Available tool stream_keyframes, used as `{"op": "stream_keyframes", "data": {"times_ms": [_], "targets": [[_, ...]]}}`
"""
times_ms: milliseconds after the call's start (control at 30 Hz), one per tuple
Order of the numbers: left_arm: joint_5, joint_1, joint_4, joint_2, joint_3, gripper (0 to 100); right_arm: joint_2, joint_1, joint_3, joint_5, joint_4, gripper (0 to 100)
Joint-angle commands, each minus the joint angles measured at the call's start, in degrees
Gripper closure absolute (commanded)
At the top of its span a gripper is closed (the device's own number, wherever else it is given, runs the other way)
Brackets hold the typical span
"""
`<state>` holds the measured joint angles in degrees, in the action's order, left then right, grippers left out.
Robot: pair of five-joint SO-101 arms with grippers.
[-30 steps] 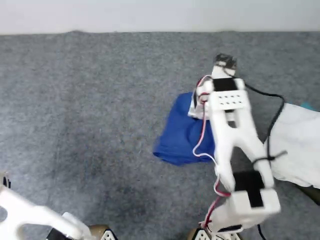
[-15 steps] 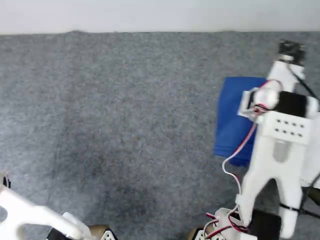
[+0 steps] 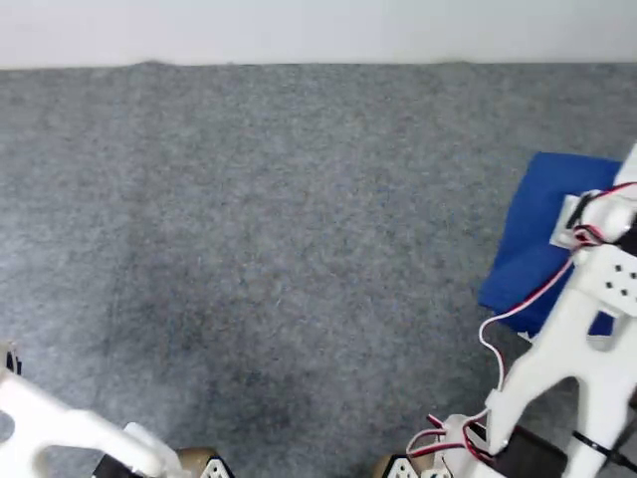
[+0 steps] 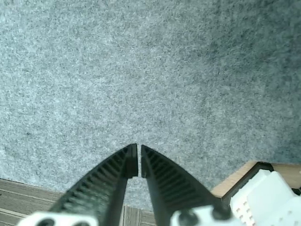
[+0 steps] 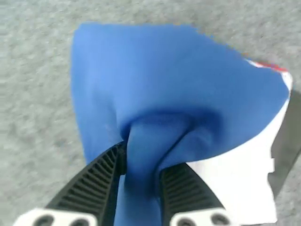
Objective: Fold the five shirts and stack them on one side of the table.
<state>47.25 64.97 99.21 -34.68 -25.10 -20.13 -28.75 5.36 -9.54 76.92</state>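
Note:
A folded blue shirt (image 3: 537, 239) hangs at the table's right edge under the right arm. In the right wrist view my right gripper (image 5: 141, 176) is shut on a bunched fold of the blue shirt (image 5: 155, 84), and a white shirt (image 5: 244, 188) lies beneath it. My left gripper (image 4: 138, 162) is shut with nothing in it, low over bare grey felt at the table's near left corner. The left arm's white link (image 3: 60, 428) shows at the bottom left of the high view.
Grey felt (image 3: 279, 219) covers the table up to a white wall at the back. The right arm's white body (image 3: 587, 339) and red-and-white wires (image 3: 498, 329) stand over the near right. A wooden edge (image 4: 240, 176) and an arm base sit by the left gripper.
The right arm has swung to the right across the table, carrying the blue shirt from the middle right to the right edge. The left arm has stayed still.

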Motion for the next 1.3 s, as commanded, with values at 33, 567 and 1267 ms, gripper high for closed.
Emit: {"op": "stream_keyframes", "data": {"times_ms": [33,567,1267], "targets": [[0.62,-0.53,0.7,-1.14,1.8,97,1.54,-4.7,1.67,-3.25,-7.08,99.1],[0.62,-0.53,0.97,-1.41,1.71,97,14.11,-16.66,2.02,-11.25,-15.08,87.4],[0.62,-0.09,1.14,-1.49,1.71,98,6.64,-12.7,-11.25,-11.16,5.67,95.1]]}}
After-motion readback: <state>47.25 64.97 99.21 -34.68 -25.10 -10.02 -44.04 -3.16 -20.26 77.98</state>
